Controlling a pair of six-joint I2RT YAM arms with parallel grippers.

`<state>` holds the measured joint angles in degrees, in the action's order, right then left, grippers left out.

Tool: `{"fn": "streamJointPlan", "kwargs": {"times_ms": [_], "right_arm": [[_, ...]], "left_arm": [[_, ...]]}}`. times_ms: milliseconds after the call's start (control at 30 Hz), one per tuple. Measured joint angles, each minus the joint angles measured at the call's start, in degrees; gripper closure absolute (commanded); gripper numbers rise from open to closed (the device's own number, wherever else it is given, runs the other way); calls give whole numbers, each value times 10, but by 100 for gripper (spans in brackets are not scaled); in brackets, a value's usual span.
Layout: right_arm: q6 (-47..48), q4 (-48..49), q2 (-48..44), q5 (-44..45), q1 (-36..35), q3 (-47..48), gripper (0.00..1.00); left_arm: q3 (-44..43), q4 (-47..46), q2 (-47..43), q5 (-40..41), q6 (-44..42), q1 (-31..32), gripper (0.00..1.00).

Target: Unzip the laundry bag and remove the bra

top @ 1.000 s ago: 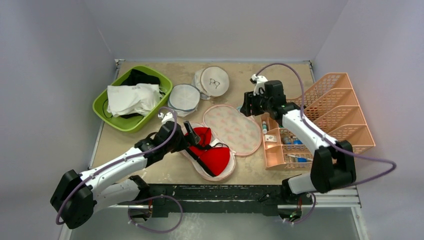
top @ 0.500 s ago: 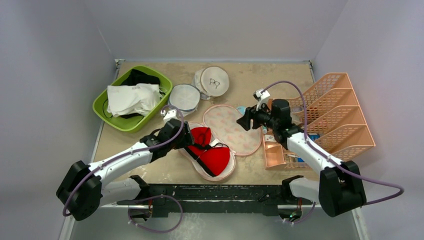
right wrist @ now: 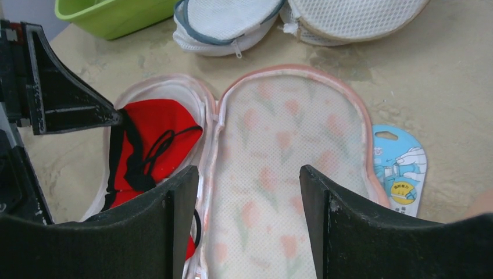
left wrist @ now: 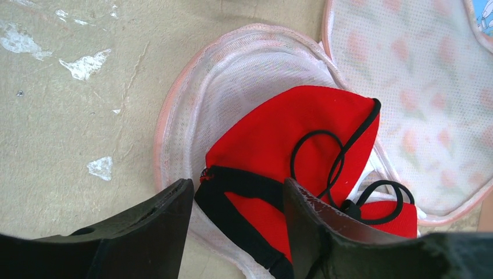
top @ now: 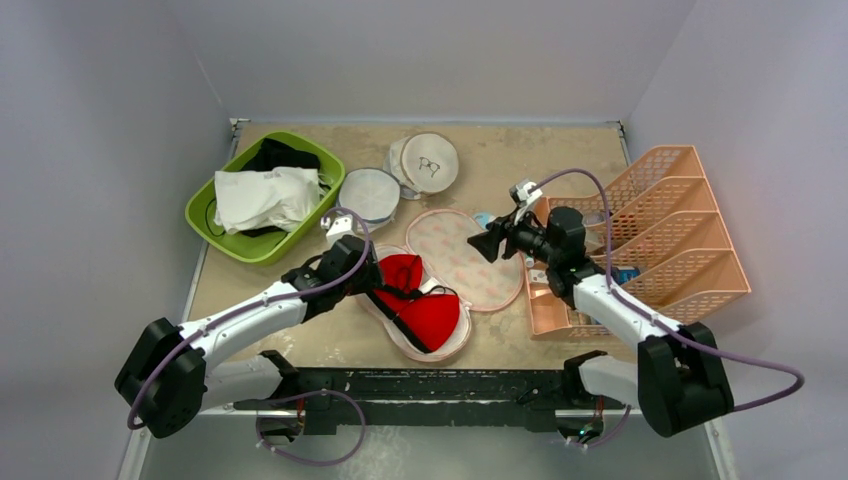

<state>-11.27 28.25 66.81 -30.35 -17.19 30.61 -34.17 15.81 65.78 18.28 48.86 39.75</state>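
The laundry bag [top: 470, 258] lies open flat at mid-table, its flowered lid [right wrist: 285, 168] folded to the right, its mesh half [left wrist: 232, 75] to the left. The red bra [top: 420, 305] with black straps lies in the mesh half; it shows in the left wrist view [left wrist: 290, 133] and the right wrist view [right wrist: 154, 142]. My left gripper [top: 372, 268] is open just above the bra's left end, its jaws either side of the black band [left wrist: 238, 180]. My right gripper [top: 487, 243] is open and empty above the lid's right part.
A green basin [top: 262, 195] with white and black garments stands at back left. A round white-grey mesh bag [top: 368, 195] and a round white bag with a glasses drawing [top: 428, 162] lie behind. A peach organiser rack [top: 650, 240] stands at right; a blue card [right wrist: 400, 168] lies beside the lid.
My right gripper has edged slightly forward above the lid's right part. My left gripper has edged slightly toward the bra's left end.
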Motion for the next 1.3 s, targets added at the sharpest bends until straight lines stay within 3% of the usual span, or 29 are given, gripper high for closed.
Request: {"fn": "streamJointPlan", "kwargs": {"times_ms": [233,400,967,1167,1300], "right_arm": [[-16,100,40,-25,0,-61,34],[-23,159,65,-37,-3,-81,34],[-21,218,41,-24,-12,-100,34],[-21,220,42,-24,-13,-100,34],[-21,221,42,-24,-15,-100,34]], "left_arm": [[4,-15,5,-1,1,0,55],[4,-26,37,-3,0,0,48],[14,-13,38,11,1,0,51],[14,-16,52,12,1,0,62],[14,-21,69,12,0,0,76]]}}
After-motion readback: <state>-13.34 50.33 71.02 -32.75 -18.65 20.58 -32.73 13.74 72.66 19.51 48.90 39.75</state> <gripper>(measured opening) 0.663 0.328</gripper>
